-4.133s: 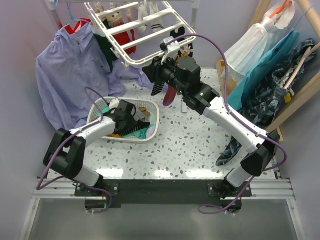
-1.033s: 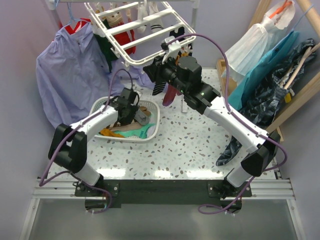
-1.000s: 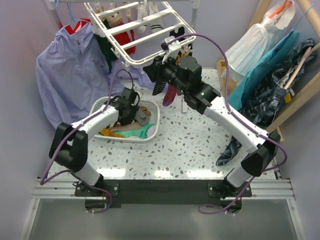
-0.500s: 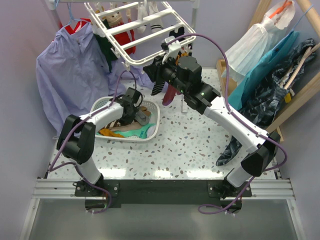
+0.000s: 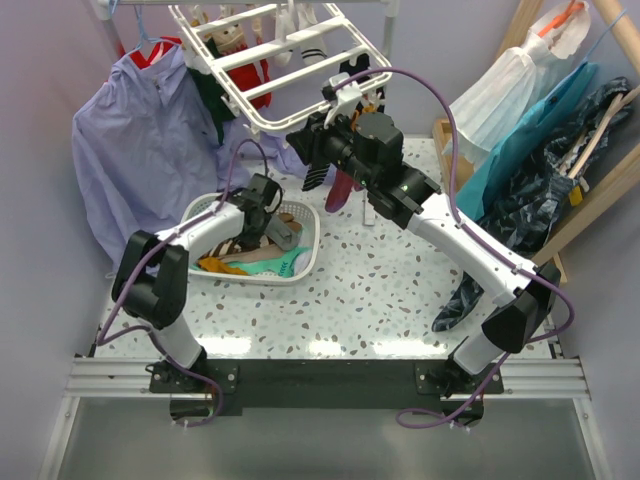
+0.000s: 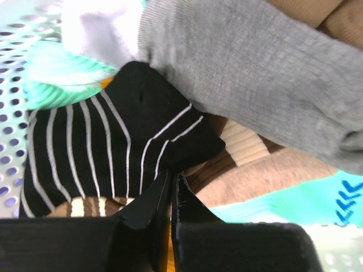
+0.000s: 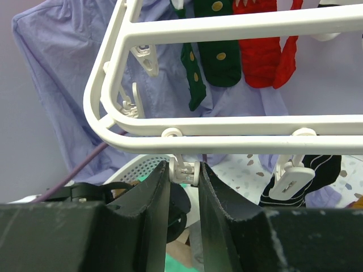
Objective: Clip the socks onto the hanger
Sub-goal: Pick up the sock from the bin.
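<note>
Left jaws: closed, down inside the white basket (image 5: pixel 256 281), tips pinched together on the lower edge of a black-and-white striped sock (image 6: pixel 96 153). That sock lies on top of the pile, next to the basket's perforated wall. A grey sock (image 6: pixel 255 73) touches it on the far side, draped over the heap. Underneath are a brown-and-cream striped sock (image 6: pixel 244 150) and a teal sock (image 6: pixel 272 198). The basket sits on the speckled counter (image 5: pixel 380 290), left of centre.

Right jaws: raised to the near rail of the white hanger (image 7: pixel 227 127) and closed on one dangling white clip (image 7: pixel 184 170), with a finger pressed to each side of it. This clip hangs under the rail, close to its rounded corner. A second clip (image 7: pixel 290 181) hangs just to the right; I cannot tell whether it grips anything.

Farther back on the hanger hang a green dotted sock (image 7: pixel 218 45) and a red sock (image 7: pixel 264 51). The hanger is up over the far side of the counter, above and beyond the basket. A lavender shirt (image 5: pixel 140 150) hangs behind it, to the left.
</note>
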